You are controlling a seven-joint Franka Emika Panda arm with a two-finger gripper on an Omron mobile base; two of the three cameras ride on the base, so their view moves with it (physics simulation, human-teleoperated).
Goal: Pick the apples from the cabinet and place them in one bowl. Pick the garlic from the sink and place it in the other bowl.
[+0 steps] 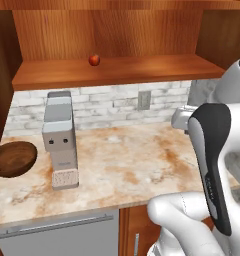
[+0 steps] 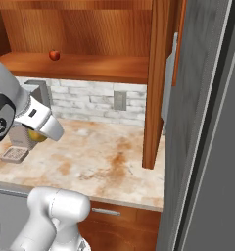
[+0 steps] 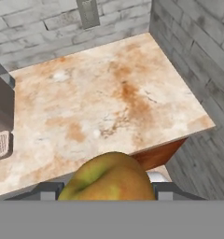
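both base views face the counter (image 1: 122,160); hand view looks down closer.

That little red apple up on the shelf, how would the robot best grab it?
Probably from the open front, closing the tool across the widest middle of the red apple. It sits alone on the cabinet shelf, and it is round, so any sideways pinch fits. First the yellow-green apple must go.

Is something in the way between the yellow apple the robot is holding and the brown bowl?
Yes. The pincer holds the yellow-green apple over the counter. The bowl sits at the counter's far left, and the grey coffee machine stands between them, so the arm would probably pass over or around it.
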